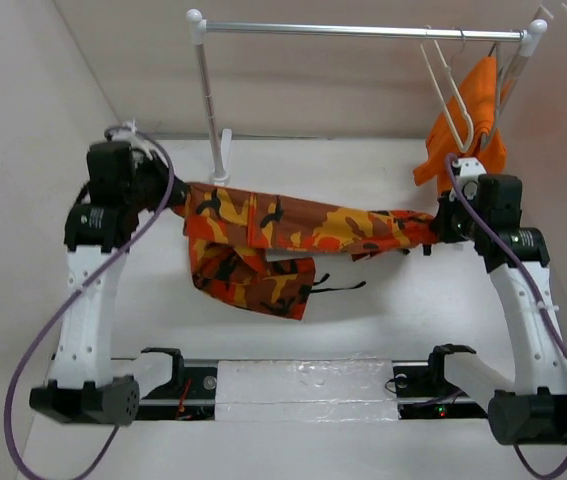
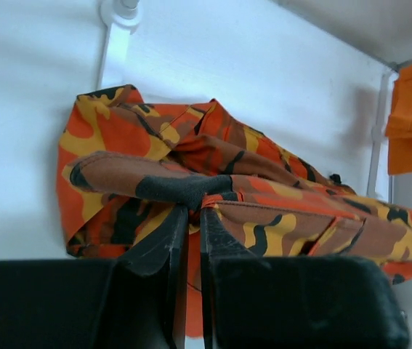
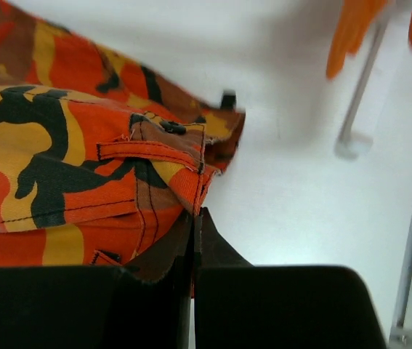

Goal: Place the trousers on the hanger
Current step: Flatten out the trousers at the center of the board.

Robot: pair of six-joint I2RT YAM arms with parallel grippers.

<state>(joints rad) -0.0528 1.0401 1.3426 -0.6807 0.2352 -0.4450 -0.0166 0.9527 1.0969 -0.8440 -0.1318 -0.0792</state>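
Between the two arms the trousers (image 1: 293, 228) hang stretched, the left gripper (image 2: 190, 211) and right gripper (image 3: 193, 214) each clamped on an end. Soft, light cloth will sag; the stitched waistband probably grips best. The hanger (image 1: 441, 95) hangs far right.

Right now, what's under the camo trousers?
Only white table shows under the trousers, which the left gripper and right gripper hold stretched. They droop low near the left side; whatever lies beneath that part is hidden.
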